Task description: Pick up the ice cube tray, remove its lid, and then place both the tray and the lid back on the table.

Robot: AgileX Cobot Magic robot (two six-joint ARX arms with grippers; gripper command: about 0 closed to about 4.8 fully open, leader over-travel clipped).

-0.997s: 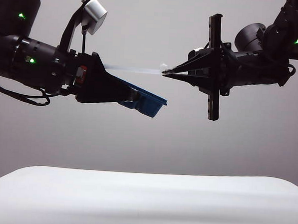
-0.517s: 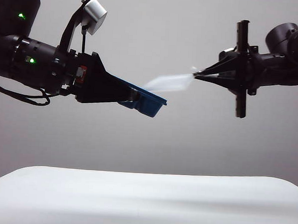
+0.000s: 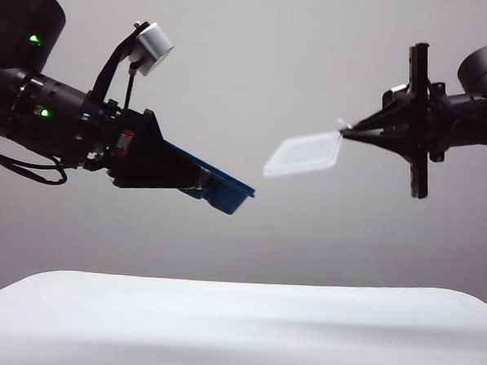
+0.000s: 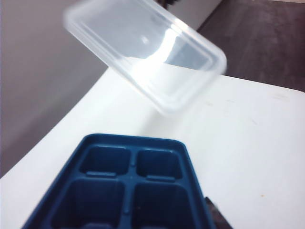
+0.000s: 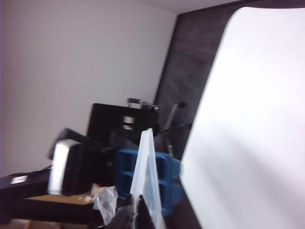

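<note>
lid [image 3: 304, 155] swung right, off tray [image 3: 219, 187]

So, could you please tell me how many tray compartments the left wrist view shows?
4, in two rows of the ice cube tray: two far ones whole, two near ones cropped. More are probably hidden.

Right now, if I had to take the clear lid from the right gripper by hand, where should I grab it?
Probably the free short edge of the lid, coming from the side nearest the ice cube tray. The right gripper pinches only one corner, so the sheet hangs out tilted in mid-air, its other end unobstructed. Pinch across its thin rim.
</note>
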